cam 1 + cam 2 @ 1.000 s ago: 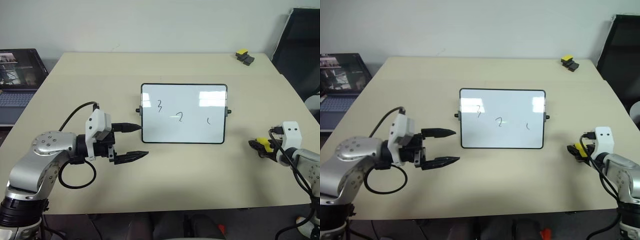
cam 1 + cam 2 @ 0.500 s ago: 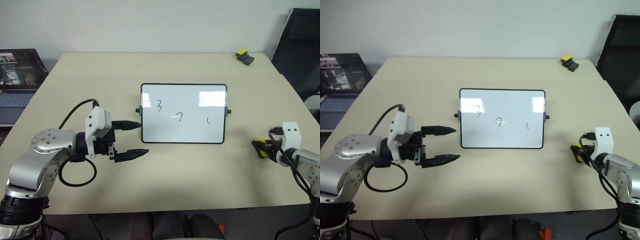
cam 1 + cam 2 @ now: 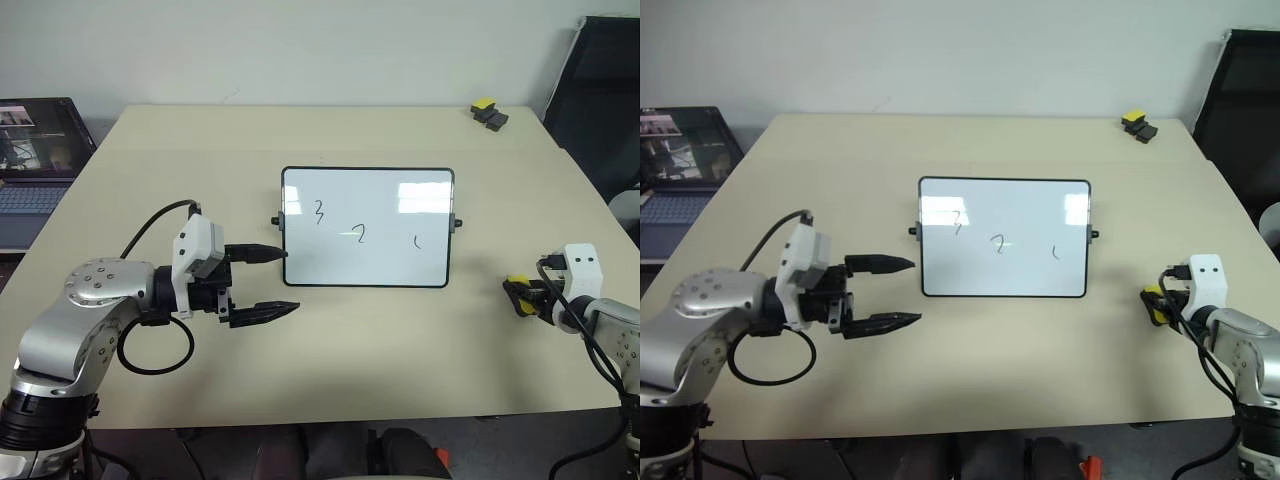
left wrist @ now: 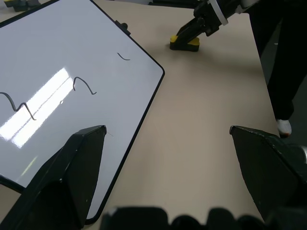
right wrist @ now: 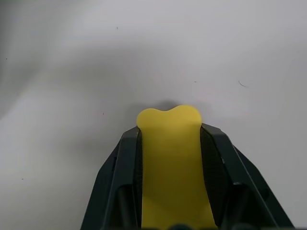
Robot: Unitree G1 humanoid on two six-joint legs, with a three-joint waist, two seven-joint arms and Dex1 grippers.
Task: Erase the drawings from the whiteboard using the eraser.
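1. The eraser (image 5: 171, 163) sits clamped between the right gripper's (image 3: 524, 296) fingers, apparently resting on the table (image 3: 400, 350).
2. The left gripper (image 3: 270, 280) is spread, empty, beside the whiteboard (image 3: 390, 260).
3. Three drawings (image 3: 360, 234), one held eraser.

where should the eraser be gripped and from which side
Across its two long sides, near the middle, coming along its length from the robot's end. The eraser is a narrow oblong lying flat on the table; the right claw is shut on it exactly that way.
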